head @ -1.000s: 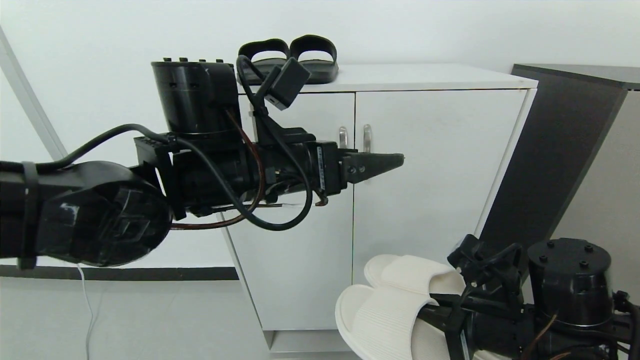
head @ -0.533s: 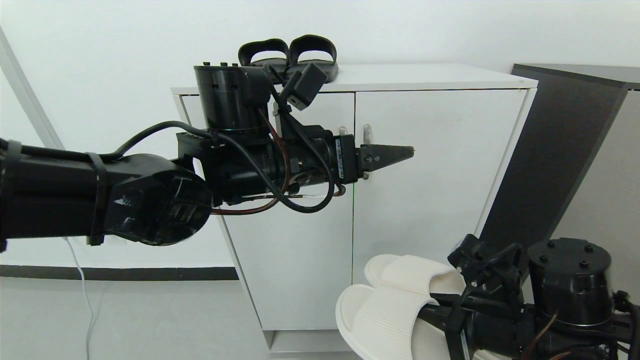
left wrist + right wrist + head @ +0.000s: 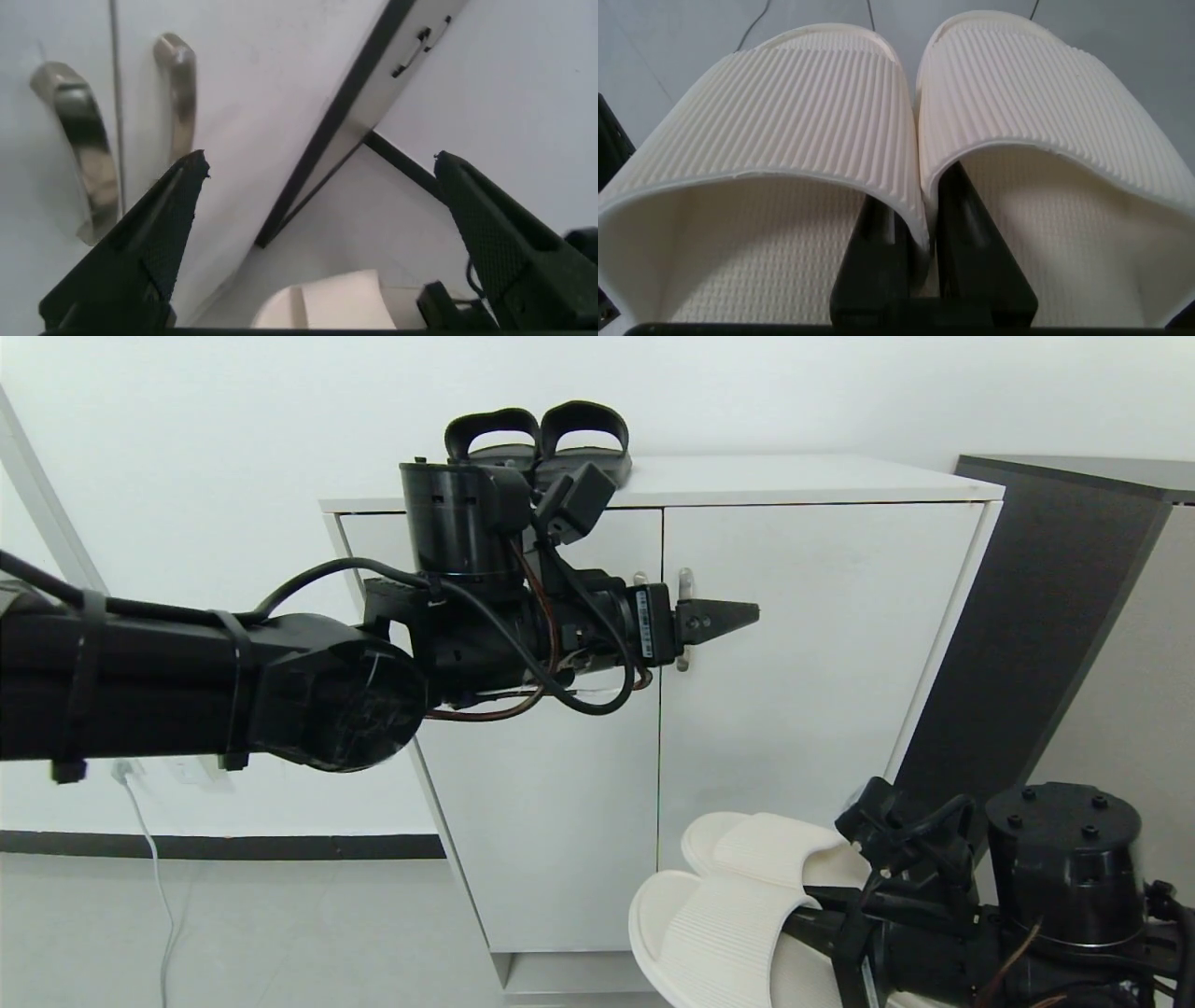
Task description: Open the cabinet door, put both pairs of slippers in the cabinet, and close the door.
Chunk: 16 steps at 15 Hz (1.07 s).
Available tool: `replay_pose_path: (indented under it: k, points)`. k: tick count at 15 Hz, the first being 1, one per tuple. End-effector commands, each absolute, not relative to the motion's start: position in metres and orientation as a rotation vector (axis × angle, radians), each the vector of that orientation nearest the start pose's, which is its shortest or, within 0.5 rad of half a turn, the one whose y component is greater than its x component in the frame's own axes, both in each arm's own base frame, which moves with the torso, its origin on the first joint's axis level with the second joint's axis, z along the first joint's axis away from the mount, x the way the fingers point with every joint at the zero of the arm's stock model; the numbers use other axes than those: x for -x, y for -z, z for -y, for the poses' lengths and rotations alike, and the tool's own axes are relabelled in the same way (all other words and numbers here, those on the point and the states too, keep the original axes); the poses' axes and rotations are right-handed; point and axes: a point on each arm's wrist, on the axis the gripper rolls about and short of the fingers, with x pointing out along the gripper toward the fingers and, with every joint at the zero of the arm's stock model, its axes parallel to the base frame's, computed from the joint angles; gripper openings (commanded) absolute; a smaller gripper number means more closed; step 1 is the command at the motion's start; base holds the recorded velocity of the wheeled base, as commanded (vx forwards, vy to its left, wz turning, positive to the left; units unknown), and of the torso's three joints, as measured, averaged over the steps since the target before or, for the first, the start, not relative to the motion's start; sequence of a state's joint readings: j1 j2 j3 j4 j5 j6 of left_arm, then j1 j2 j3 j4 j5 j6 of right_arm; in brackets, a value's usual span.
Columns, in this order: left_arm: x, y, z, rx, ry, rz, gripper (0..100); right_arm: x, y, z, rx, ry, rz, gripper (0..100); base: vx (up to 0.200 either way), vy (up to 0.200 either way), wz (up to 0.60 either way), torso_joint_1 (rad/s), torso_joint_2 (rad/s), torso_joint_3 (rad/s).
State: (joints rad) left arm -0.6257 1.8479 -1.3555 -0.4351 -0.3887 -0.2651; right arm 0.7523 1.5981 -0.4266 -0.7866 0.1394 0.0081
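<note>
Now: left gripper (image 3: 747,612) at the cabinet (image 3: 803,644) handles (image 3: 177,93), white slippers (image 3: 738,905) held low.
The left gripper hovers just in front of the two metal handles of the shut doors, its jaws spread wide and empty. The right gripper (image 3: 920,229) is pinched tight on the touching inner straps of the white slippers, low before the right door. The black slippers (image 3: 540,434) sit on the cabinet top.

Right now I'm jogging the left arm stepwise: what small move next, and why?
Probably nudge the left hand sideways and forward so the right door's handle falls between its open fingers. The cabinet doors are shut, and that handle lies in line with one finger, not in the gap.
</note>
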Motion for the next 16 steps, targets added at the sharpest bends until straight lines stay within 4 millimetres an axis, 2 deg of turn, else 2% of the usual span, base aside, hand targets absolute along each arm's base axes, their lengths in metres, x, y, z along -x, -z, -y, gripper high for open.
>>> replay_pose_path:
  k: [1,5,16]
  points:
    - [-0.307,-0.263,0.23,0.235,0.979,-0.195,100,-0.173,-0.129,-0.166,0.113,-0.878,-0.384,0,0.0,0.0,0.0,0.0,0.0,0.0]
    - [-0.321,-0.261,0.232,0.235,0.951,-0.207,100,-0.173,-0.129,-0.166,0.113,-0.878,-0.384,0,0.0,0.0,0.0,0.0,0.0,0.0]
    - [-0.331,-0.254,0.241,0.235,0.963,-0.216,100,-0.173,-0.128,-0.167,0.115,-0.886,-0.389,0,0.0,0.0,0.0,0.0,0.0,0.0]
